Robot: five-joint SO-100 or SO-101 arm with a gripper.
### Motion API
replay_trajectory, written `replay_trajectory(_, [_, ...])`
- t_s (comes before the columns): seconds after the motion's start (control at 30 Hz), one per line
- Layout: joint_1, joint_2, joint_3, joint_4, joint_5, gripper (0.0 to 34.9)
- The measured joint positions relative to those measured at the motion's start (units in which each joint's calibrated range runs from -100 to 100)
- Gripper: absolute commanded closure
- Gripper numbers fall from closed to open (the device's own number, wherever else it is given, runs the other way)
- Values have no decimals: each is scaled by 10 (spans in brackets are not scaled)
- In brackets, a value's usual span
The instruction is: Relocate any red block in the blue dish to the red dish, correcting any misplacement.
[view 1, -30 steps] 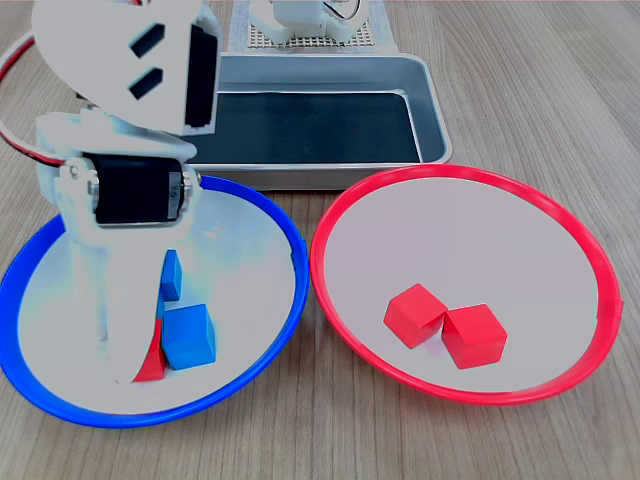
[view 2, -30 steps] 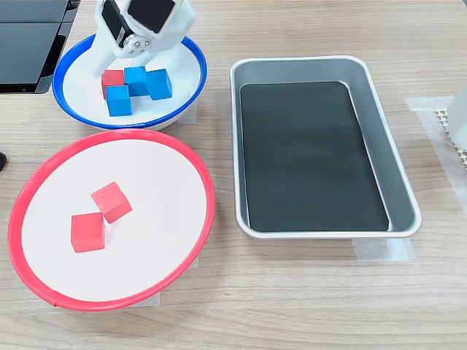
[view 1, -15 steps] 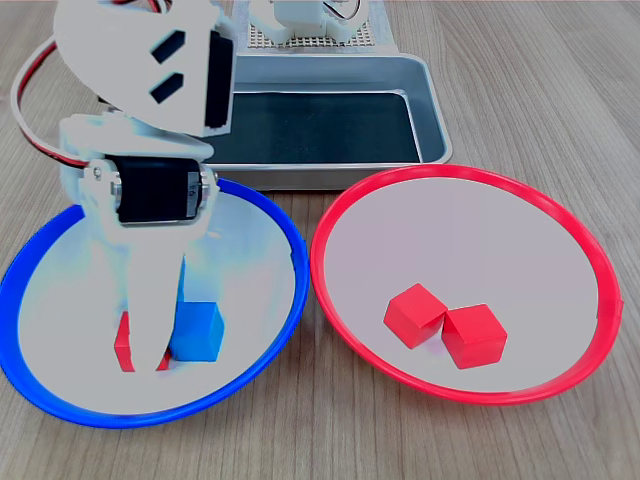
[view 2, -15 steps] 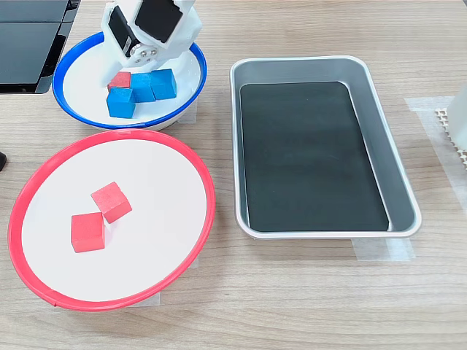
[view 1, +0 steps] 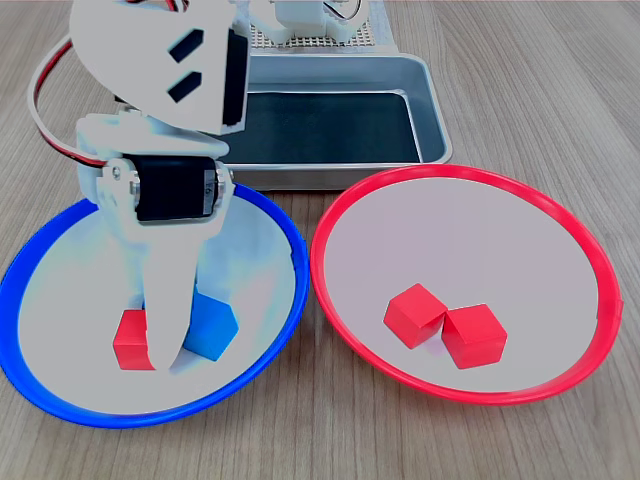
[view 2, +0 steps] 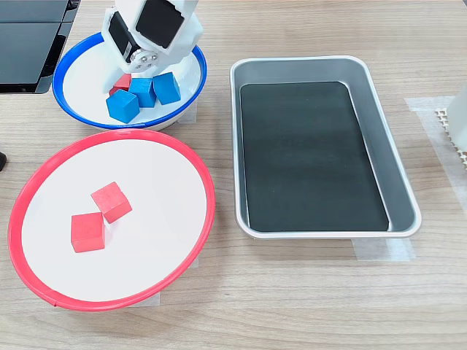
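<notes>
Blue dish [view 1: 290, 250] crowded: red block [view 1: 131, 339] near its front rim in the first exterior view, blue cubes [view 2: 144, 93] packed beside it. Gripper [view 1: 165, 345] touches the block's right face; jaw opening cannot be judged. Red dish [view 1: 590, 260] has open room.

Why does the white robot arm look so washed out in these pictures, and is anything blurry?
In the first exterior view the arm sits close to the camera and is overexposed, its white blending into the blue dish's pale inside; the blocks stay sharp. In the second exterior view light is even, shadows are soft, and the metal tray's rim shows a mild sheen.
</notes>
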Motion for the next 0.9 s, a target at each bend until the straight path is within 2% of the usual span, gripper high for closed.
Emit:
replay_trajectory(0.57, [0,-29,28,-2,-1,203])
replay_trajectory(0.73, [0,-34,35,-14,-22,225])
replay_trajectory(0.9, [1,-36,35,-17,-65,219])
